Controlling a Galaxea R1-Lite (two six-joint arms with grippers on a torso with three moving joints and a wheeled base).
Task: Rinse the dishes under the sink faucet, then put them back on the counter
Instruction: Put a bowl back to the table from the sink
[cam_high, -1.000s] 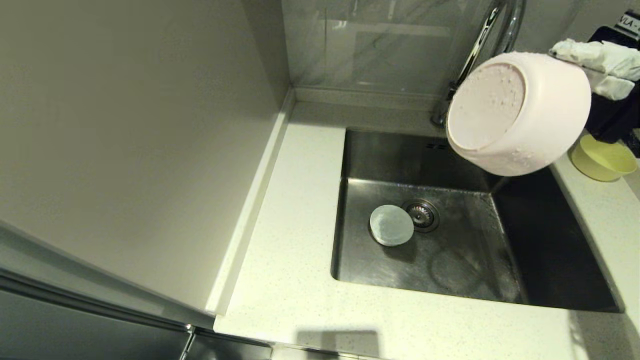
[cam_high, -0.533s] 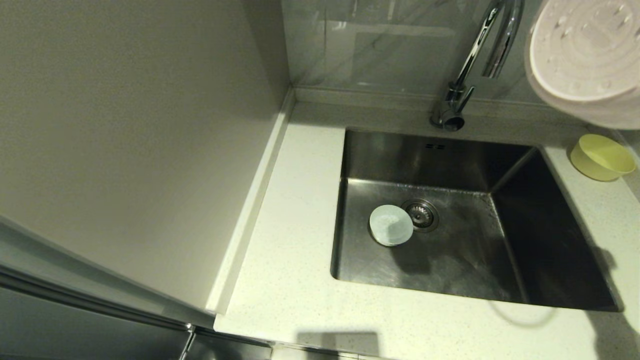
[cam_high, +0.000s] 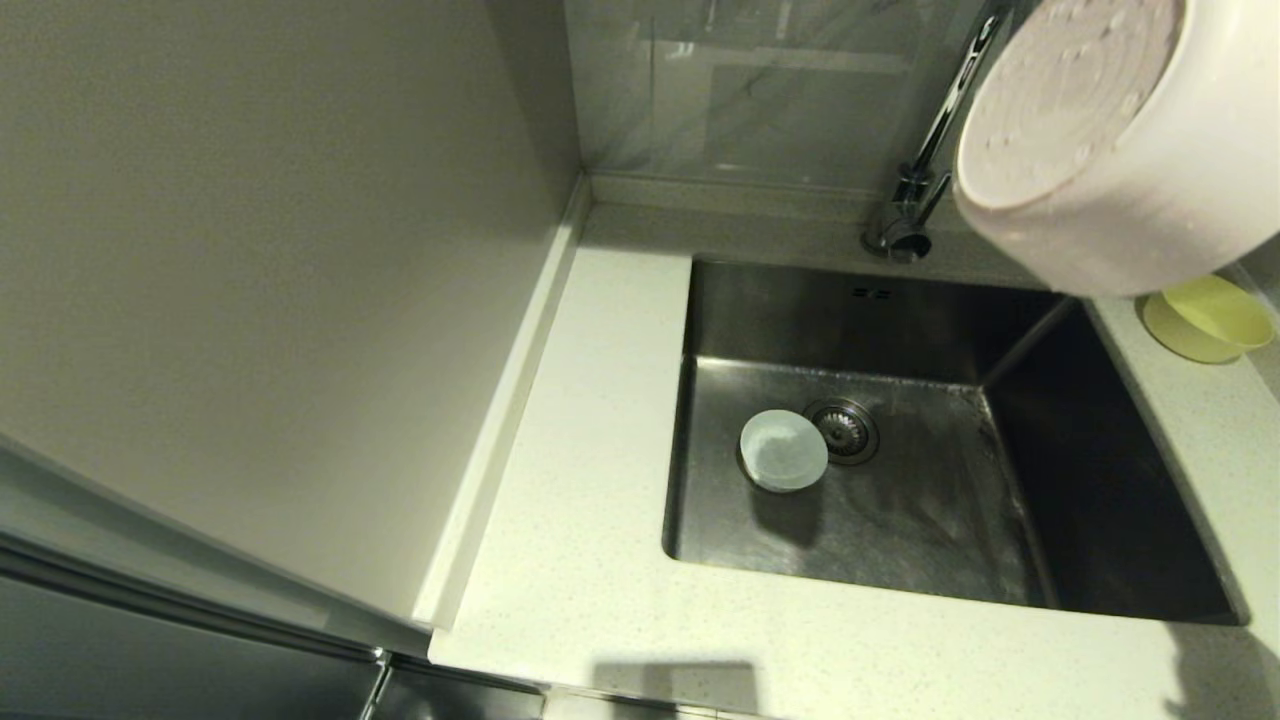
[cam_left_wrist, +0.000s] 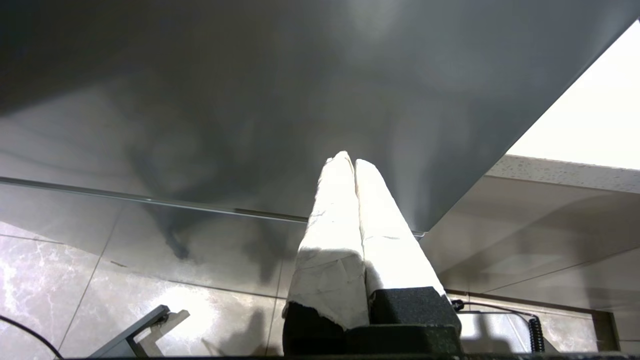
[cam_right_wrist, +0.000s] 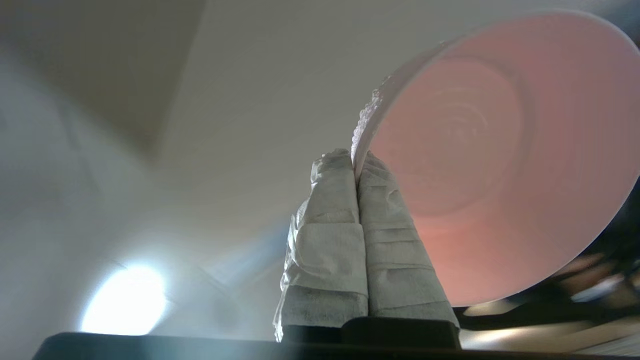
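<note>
A wet pale pink bowl (cam_high: 1110, 140) hangs tipped on its side high over the sink's (cam_high: 900, 320) far right corner, its underside toward me. My right gripper (cam_right_wrist: 356, 162) is shut on the pink bowl's (cam_right_wrist: 480, 165) rim; the gripper itself is hidden in the head view. A pale blue bowl (cam_high: 783, 450) lies in the basin beside the drain (cam_high: 845, 430). A yellow-green bowl (cam_high: 1210, 318) stands on the counter (cam_high: 600, 520) right of the sink. The faucet (cam_high: 925, 185) rises behind, partly covered by the pink bowl. My left gripper (cam_left_wrist: 350, 161) is shut, parked low beside the cabinet front.
A grey wall panel (cam_high: 280, 280) borders the counter on the left. A tiled backsplash (cam_high: 760, 90) stands behind the sink. Floor tiles (cam_left_wrist: 125, 270) and a cabinet face (cam_left_wrist: 250, 100) show in the left wrist view.
The pink bowl rose and swung right away from the sink, then came back a little left and lower, turning its underside toward me. The pale blue and yellow-green bowls stayed put.
</note>
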